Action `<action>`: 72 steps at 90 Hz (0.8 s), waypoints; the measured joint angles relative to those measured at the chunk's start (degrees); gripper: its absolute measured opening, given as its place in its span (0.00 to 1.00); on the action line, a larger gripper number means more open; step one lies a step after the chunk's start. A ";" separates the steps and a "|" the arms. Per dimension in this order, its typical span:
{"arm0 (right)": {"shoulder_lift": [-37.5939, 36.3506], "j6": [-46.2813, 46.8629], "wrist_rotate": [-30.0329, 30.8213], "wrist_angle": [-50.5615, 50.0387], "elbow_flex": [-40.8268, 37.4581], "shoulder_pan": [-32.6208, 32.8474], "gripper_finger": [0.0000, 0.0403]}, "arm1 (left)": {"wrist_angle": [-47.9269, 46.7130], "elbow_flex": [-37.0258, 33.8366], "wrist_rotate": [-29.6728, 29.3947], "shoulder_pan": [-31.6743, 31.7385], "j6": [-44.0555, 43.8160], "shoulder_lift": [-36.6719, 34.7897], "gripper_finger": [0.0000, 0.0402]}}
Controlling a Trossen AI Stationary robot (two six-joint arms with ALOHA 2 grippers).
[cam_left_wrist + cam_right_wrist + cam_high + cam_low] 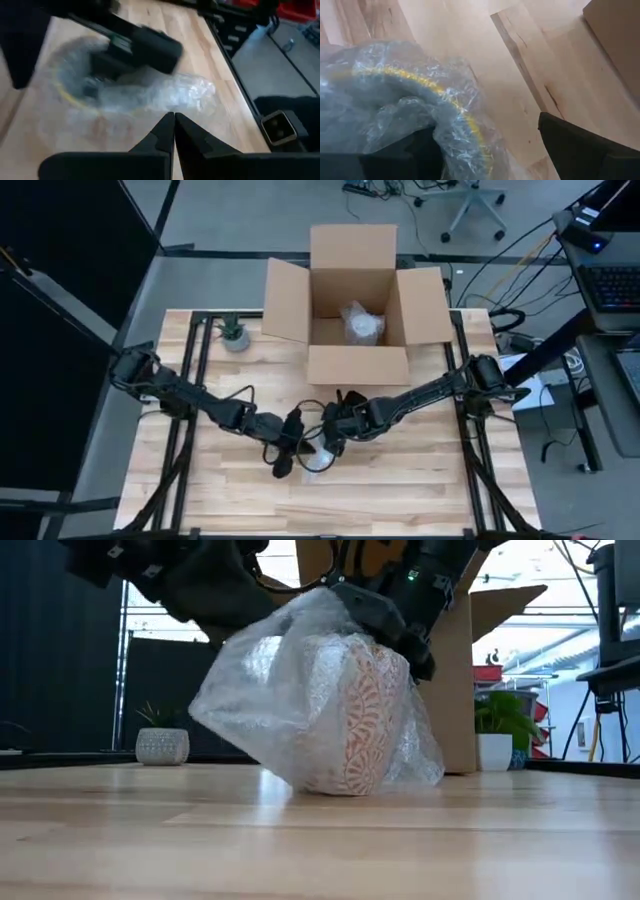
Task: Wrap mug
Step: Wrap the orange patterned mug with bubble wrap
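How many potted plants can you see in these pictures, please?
2. One small potted plant stands on the table's far left corner, beside the open cardboard box. A second green plant in a white pot shows only in the low view, right of the box; others may be hidden.

One mug (350,710), two plants (162,744)

Overhead view angled down, low view level and close, wrist views close, all sharing the wrapped mug (340,710)

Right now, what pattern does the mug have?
Orange-and-white swirling lines on the mug, clearest in the low view.
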 joint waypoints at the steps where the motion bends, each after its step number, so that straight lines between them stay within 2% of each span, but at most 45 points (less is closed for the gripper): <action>1: 0.00 0.00 0.00 0.00 0.00 0.00 0.69 | 0.27 0.00 0.00 0.14 -0.01 0.00 0.00; 38: 0.00 0.26 0.04 -0.07 -0.02 -0.13 0.69 | 3.78 0.03 -0.57 4.93 0.00 2.05 0.00; 72: -0.04 -0.35 0.02 0.15 -0.11 -0.33 0.69 | 6.93 0.13 -0.50 6.32 -0.11 5.35 0.00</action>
